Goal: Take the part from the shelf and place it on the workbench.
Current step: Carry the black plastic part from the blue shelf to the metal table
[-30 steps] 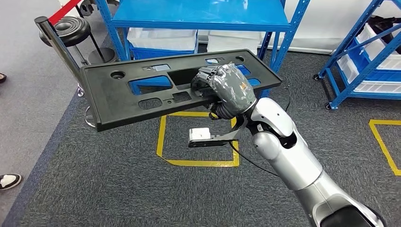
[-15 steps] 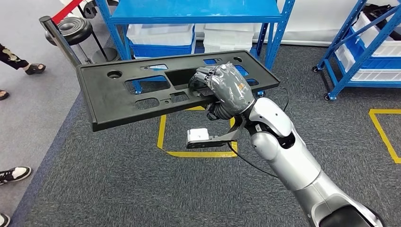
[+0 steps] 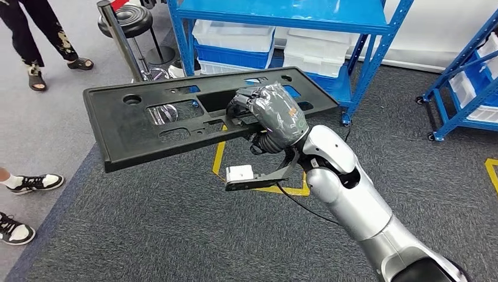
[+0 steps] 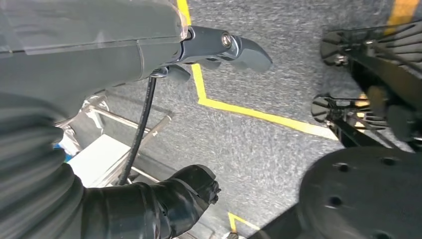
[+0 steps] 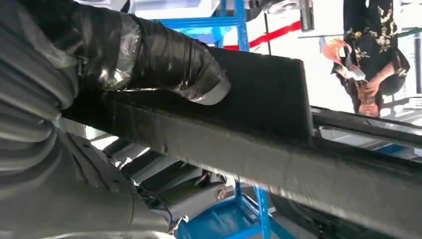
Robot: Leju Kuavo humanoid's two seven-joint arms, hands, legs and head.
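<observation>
The right robot hand (image 3: 271, 113) stays clenched on the long black plastic panel with cut-outs (image 3: 176, 120), carried level in front of the blue metal shelf (image 3: 276, 14). The view has swung, so the robot is turning away; no tabletop visible yet. The left robot hand (image 4: 164, 124) hangs empty, fingers apart.

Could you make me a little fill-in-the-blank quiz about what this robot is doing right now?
1. The long black part is held by the robot's ____ hand.
2. The shelf behind the part is coloured ____.
3. The tape lines on the grey carpet are ____.
4. The left hand holds ____.

Missing words: right; blue; yellow; nothing
</observation>
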